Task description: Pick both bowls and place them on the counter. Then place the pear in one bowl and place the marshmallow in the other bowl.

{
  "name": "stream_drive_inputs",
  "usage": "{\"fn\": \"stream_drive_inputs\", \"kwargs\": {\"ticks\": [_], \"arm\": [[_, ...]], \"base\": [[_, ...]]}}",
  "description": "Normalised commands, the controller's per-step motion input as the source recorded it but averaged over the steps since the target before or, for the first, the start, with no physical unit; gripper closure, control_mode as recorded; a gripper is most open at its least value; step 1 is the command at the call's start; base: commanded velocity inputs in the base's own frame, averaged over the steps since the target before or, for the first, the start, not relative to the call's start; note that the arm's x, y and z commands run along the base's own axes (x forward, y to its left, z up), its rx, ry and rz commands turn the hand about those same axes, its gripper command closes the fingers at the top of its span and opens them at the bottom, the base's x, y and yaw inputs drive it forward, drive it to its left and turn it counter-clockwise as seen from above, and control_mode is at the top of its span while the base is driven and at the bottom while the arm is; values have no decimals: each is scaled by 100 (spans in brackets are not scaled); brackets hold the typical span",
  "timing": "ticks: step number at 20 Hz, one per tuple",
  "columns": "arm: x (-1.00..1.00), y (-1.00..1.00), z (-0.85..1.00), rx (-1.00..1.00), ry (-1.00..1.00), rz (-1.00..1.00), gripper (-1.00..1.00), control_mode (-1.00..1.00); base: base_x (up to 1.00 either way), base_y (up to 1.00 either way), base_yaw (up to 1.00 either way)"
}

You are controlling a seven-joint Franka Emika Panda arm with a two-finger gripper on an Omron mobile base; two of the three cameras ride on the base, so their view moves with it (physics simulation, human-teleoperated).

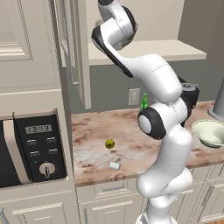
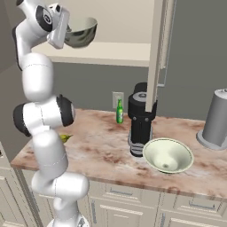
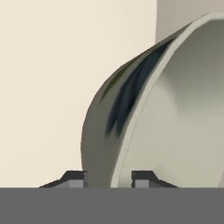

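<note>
In the left base view the white arm rises from the lower right and bends up toward the plain cream shelf (image 1: pixel 175 49). On the long pinkish-brown marbled stone counter (image 1: pixel 92 127) the small roundish yellow-green pear (image 1: pixel 110 143) lies near the middle, and the tiny white marshmallow (image 1: pixel 114 166) lies nearer the front edge, apart from the pear. The wide, shallow ceramic bowl, pale cream-green inside (image 1: pixel 211 133), sits on the counter at the right, and a slim green bottle (image 1: pixel 144 101) stands by the back wall. In the right base view the hand is up at the shelf level, with the two-finger gripper (image 2: pixel 66 32) at the near rim of the deep glossy grey-green bowl (image 2: pixel 82 31), which rests on the shelf. The shallow bowl sits on the counter just beside a tall black appliance (image 2: pixel 141 119), with a grey cylindrical appliance (image 2: pixel 216 119) further right. In the hand view the two dark fingertips (image 3: pixel 75 179) stand on either side of the deep bowl's rim, one outside the wall and one inside, still open around it.
</note>
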Motion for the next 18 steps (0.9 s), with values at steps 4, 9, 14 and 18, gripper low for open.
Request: {"fn": "stream_drive_inputs", "kwargs": {"ticks": [4,9,14,18], "arm": [[-29,-7,-15,3,-9,5,100,-100],[-60,-28,-1,3,-19,0,100,-100],[-83,-30,0,1,-22,0,100,-100],[-98,-26,-5,1,-20,0,100,-100]], "base": [[0,0,0],[0,0,0],[0,0,0],[0,0,0]]}}
